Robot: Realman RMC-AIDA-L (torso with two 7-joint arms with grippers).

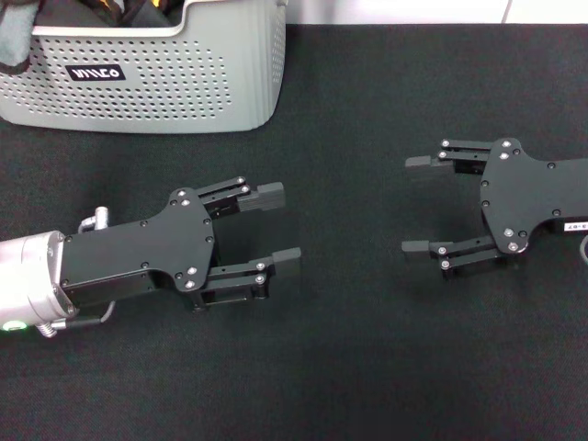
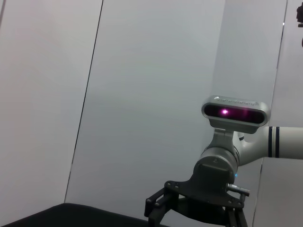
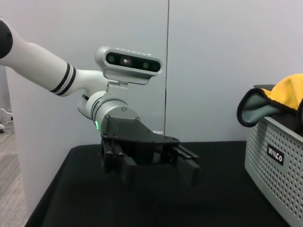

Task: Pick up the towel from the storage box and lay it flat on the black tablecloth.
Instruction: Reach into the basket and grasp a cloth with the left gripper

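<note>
The storage box (image 1: 156,83), a light grey perforated basket with a black label, stands at the far left of the black tablecloth (image 1: 367,349). The towel (image 1: 13,39) hangs over the box's left rim. In the right wrist view the towel (image 3: 277,97) shows grey-green with black edging and a yellow side, draped over the box's rim (image 3: 279,175). My left gripper (image 1: 278,225) is open and empty, high over the cloth, in front of the box and apart from it. My right gripper (image 1: 415,204) is open and empty over the cloth at the right.
A white strip of bare surface (image 1: 413,11) shows beyond the cloth's far edge. Dark items with orange (image 1: 138,9) lie inside the box. The left wrist view shows only a wall, my right arm (image 2: 215,175) and a corner of the cloth (image 2: 71,215).
</note>
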